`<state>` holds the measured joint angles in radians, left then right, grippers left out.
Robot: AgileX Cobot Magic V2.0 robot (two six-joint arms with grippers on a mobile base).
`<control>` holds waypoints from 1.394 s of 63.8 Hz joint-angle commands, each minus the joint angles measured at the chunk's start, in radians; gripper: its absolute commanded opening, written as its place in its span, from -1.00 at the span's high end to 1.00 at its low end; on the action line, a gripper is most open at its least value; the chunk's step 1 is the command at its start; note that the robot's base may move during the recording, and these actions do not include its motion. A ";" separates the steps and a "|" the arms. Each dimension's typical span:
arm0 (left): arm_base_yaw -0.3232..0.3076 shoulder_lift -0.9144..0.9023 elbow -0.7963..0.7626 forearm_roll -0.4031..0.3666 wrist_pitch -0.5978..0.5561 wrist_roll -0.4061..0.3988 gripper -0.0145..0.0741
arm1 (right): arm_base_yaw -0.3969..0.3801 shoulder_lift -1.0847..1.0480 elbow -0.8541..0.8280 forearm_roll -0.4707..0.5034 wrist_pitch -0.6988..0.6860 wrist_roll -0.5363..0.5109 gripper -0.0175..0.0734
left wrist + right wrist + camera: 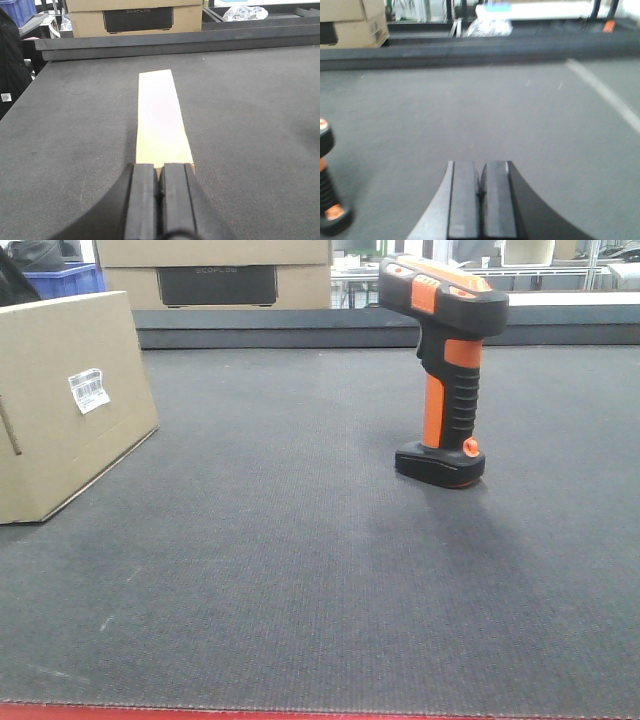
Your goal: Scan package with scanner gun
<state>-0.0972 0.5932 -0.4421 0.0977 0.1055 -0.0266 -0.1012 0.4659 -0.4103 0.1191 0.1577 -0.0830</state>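
Dark textured table (300, 570) carries the tan cardboard package (70, 400) and upright black-orange scanner gun (445, 370). Both tools, left tool (160, 192) and right tool (481, 192), are pressed together, empty; spread the right tool, grip the handle squarely.

Both grippers, left gripper (160, 187) and right gripper (481, 192), had chunky matte black flat-faced fingers on curved black bases.

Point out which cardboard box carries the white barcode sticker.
The package at the mat's left edge: plain tan with a small white sticker. The far cardboard box behind the mat shows a large black panel instead.
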 commanded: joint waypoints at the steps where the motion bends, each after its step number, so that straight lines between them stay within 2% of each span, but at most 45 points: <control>1: -0.005 -0.009 0.001 0.003 -0.019 -0.008 0.92 | -0.004 0.000 0.005 -0.056 -0.047 0.015 0.97; 57: -0.003 -0.011 0.003 0.003 -0.015 -0.008 0.92 | -0.004 0.000 0.005 -0.034 -0.066 0.015 0.97; 66: 0.052 -0.089 0.059 0.003 -0.071 -0.008 0.92 | -0.004 0.000 0.005 -0.034 -0.066 0.015 0.97; 76: 0.160 -0.273 0.203 0.003 -0.155 -0.008 0.92 | -0.004 0.000 0.005 -0.034 -0.066 0.015 0.97; 89: 0.221 -0.541 0.385 -0.030 -0.148 -0.008 0.92 | -0.004 0.000 0.005 -0.034 -0.066 0.015 0.97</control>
<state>0.1059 0.1408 -0.1117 0.0808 -0.0269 -0.0266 -0.1012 0.4659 -0.4065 0.0810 0.1151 -0.0680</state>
